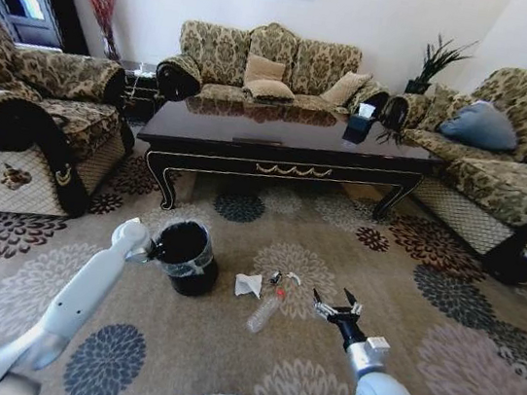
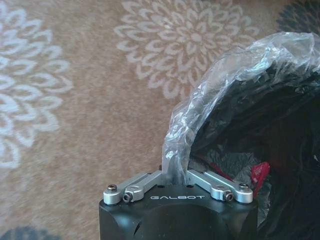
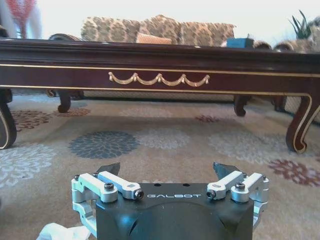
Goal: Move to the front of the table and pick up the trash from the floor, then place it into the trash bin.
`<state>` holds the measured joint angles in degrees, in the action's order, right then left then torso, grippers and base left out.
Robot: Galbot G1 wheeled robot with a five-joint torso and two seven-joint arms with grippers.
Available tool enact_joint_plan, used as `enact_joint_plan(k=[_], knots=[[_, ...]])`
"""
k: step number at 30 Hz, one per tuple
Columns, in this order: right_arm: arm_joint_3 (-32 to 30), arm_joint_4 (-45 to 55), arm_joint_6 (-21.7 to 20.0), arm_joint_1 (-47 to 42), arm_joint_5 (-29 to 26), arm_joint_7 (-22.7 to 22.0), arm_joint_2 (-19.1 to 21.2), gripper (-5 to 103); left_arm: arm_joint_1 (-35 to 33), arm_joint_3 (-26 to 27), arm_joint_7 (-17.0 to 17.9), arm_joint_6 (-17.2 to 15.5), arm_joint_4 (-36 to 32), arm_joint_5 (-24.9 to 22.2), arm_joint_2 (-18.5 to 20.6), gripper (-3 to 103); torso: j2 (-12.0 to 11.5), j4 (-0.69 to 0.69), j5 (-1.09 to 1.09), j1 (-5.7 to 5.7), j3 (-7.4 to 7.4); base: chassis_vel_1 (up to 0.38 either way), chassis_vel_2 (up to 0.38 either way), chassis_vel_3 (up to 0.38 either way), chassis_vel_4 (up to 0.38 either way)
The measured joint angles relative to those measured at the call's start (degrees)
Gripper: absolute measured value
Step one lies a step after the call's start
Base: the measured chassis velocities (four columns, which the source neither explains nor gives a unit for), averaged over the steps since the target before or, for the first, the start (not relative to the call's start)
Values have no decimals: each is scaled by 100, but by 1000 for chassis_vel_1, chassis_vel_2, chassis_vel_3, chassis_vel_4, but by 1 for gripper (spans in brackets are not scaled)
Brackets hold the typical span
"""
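The dark table (image 1: 286,140) stands ahead on the patterned floor (image 1: 338,365), and its gold-trimmed apron (image 3: 159,78) faces my right wrist view. In front of it sits the black trash bin (image 1: 186,257). My left gripper (image 1: 146,246) is shut on the liner-covered rim (image 2: 176,150) of the bin. The trash lies right of the bin: crumpled white paper (image 1: 248,285), a clear bottle (image 1: 265,314) and small scraps (image 1: 281,279). My right gripper (image 1: 338,309) hangs open just right of the bottle, well above the carpet, with nothing between its fingers (image 3: 109,168). White paper (image 3: 57,232) shows beside it.
Sofas (image 1: 267,70) ring the table: one behind, one left (image 1: 29,116), one right (image 1: 514,164). A dark tissue box (image 1: 361,121) sits on the tabletop. Something red (image 2: 259,172) lies inside the bin. Open carpet stretches to the front right.
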<state>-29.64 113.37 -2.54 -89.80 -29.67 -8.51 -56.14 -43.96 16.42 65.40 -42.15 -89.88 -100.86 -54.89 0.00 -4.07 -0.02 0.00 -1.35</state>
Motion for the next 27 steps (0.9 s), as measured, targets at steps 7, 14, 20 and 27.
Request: enact_joint_plan(k=[7,14,20,27], knots=[[575,256,-1418,676,-1461,-1290,401,100,-968,583,68,0,-990,-224,585,0,0,6,2,0,1,0,0,0,0],[1128,161,-2792,1599,-3054,-2716,497,100,-1226,735,83,1,-1331,-488,746,0,0,-3,0,0,1,0,0,0,0],[2237,-589,-3533,3188,-4548,-4167,395,100,-1536,1026,214,2,-1714,-659,831,0,0,6,2,0,0,0,0,0,0],[3148,-1507,-3878,4621,-5493,-5353,-245,100,-1659,1248,282,3,-1742,-818,916,0,0,2,0,0,0,0,0,0,0]])
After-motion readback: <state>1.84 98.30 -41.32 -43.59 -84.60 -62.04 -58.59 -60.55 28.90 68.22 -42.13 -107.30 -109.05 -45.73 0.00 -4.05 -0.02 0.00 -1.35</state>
